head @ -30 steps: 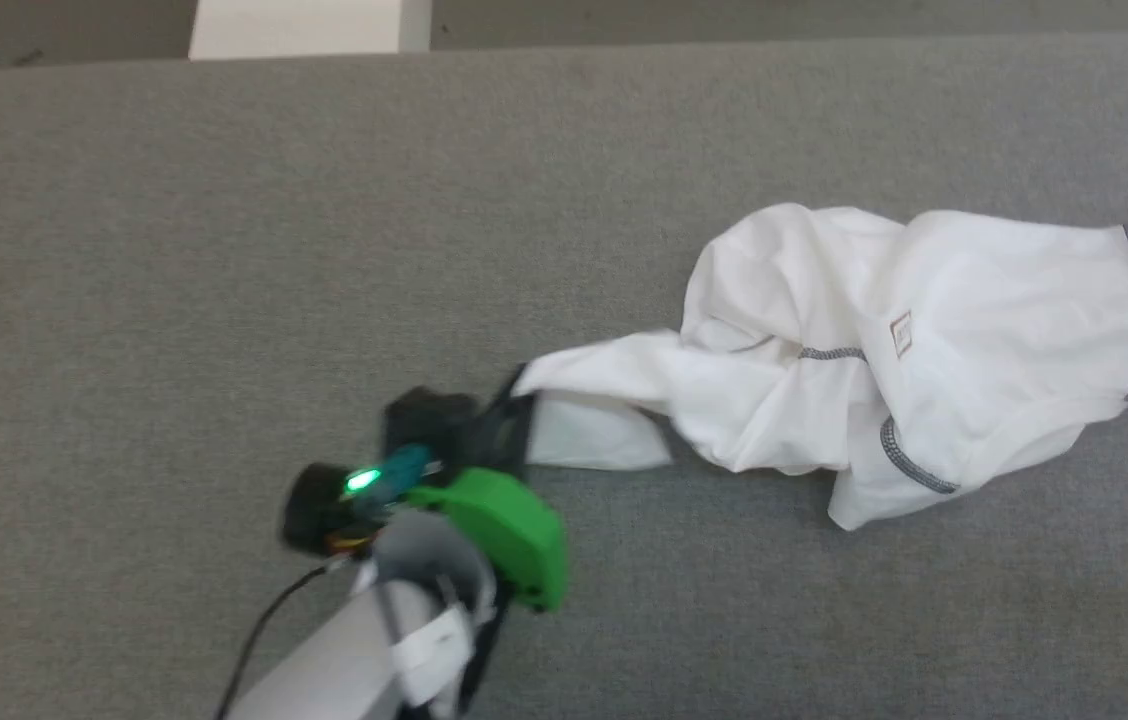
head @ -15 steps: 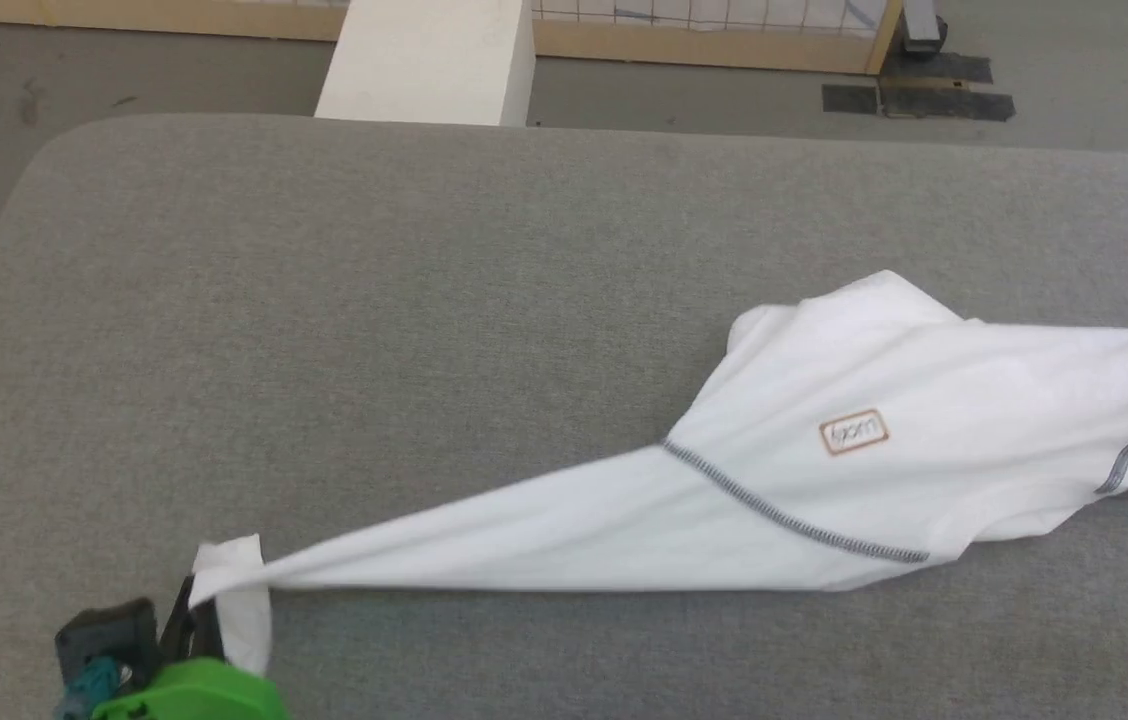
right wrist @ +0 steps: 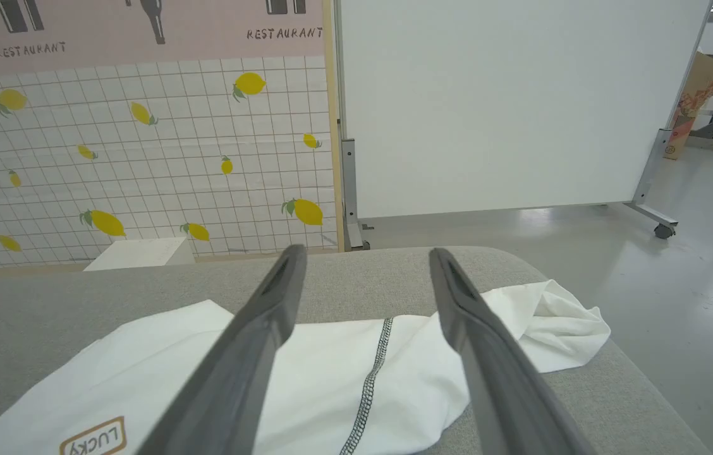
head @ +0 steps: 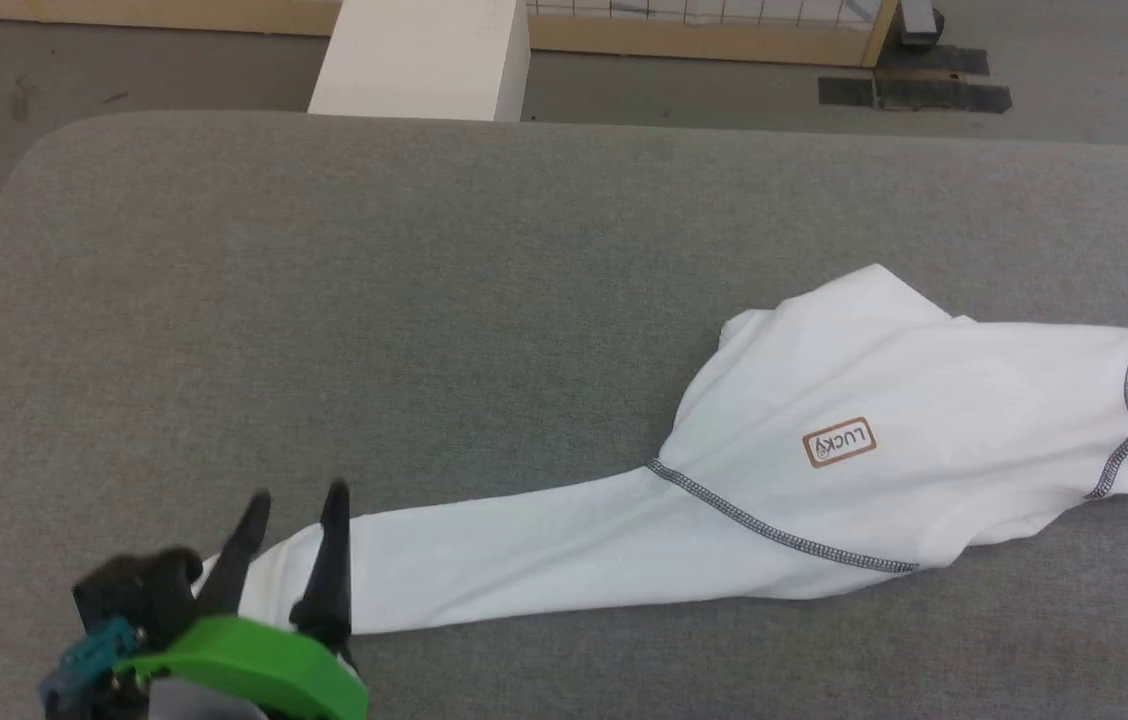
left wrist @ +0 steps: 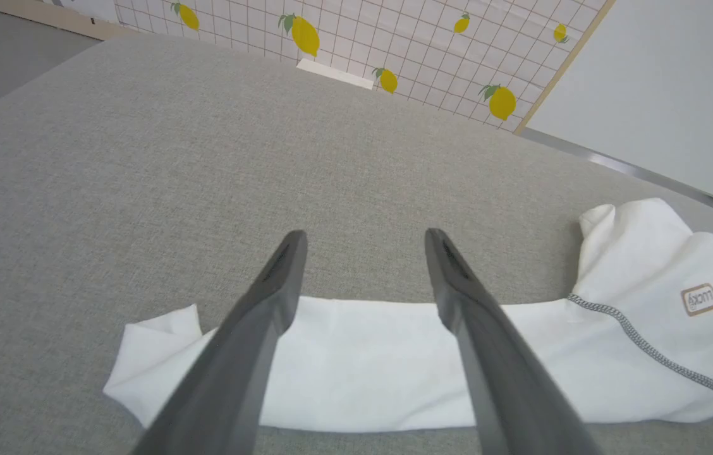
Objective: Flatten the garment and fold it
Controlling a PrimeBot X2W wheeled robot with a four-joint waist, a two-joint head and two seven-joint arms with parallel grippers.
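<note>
**Left gripper (head: 292, 497) wide open over shirt (head: 924, 400)**

Its 2 fingers stood spread above the sleeve end, gripping nothing; contact with the cloth could not be told. The right gripper (right wrist: 366, 249), equally wide, hung empty over the shirt's other end. The shirt lay stretched along the grey pad (head: 324, 300), logo up.
</note>
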